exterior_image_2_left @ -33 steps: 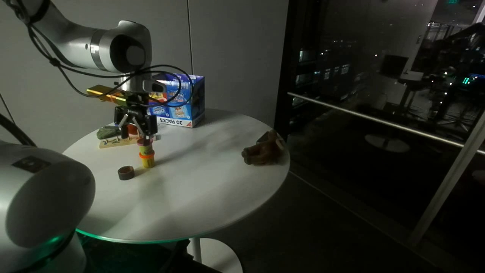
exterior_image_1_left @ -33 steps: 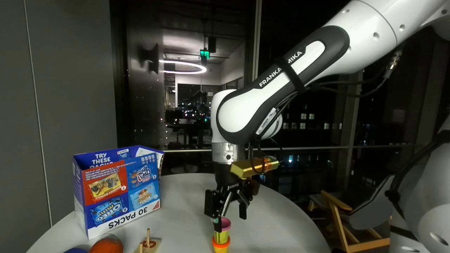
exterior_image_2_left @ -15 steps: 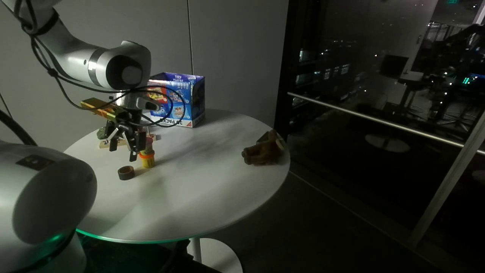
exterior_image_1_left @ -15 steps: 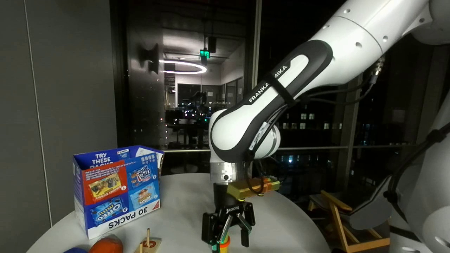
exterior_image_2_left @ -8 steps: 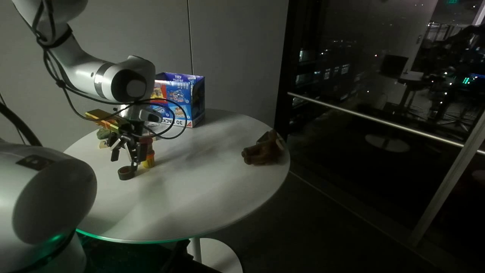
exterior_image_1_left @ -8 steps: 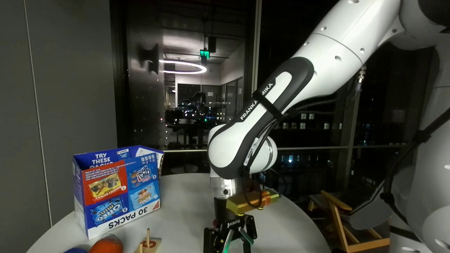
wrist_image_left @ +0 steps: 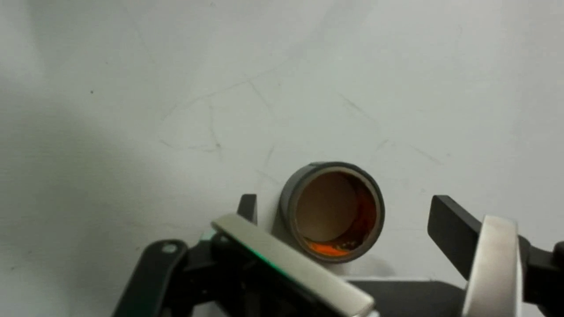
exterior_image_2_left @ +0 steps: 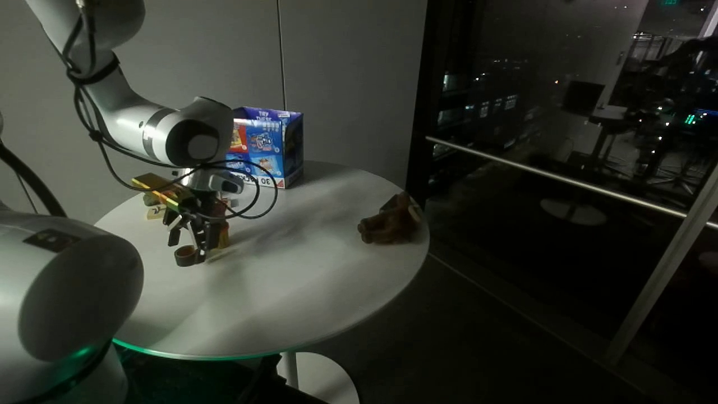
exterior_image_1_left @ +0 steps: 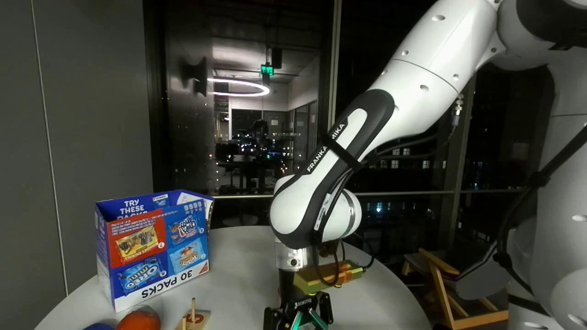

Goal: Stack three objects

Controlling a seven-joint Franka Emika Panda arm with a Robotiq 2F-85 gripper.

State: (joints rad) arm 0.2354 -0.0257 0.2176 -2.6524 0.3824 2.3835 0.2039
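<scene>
Black "ROBOTIQ" tool (wrist_image_left: pixel 343 209) straddles dark ring (wrist_image_left: pixel 366 211); carton (exterior_image_1_left: pixel 156 250) says "OREO".

Seemingly an office; ring lamp (exterior_image_1_left: pixel 238 94) and exit sign (exterior_image_1_left: pixel 267 70) show beyond the gripper (wrist_image_left: pixel 343 207). Windows (exterior_image_1_left: pixel 376 36) behind it face lit buildings (exterior_image_1_left: pixel 395 163).
</scene>
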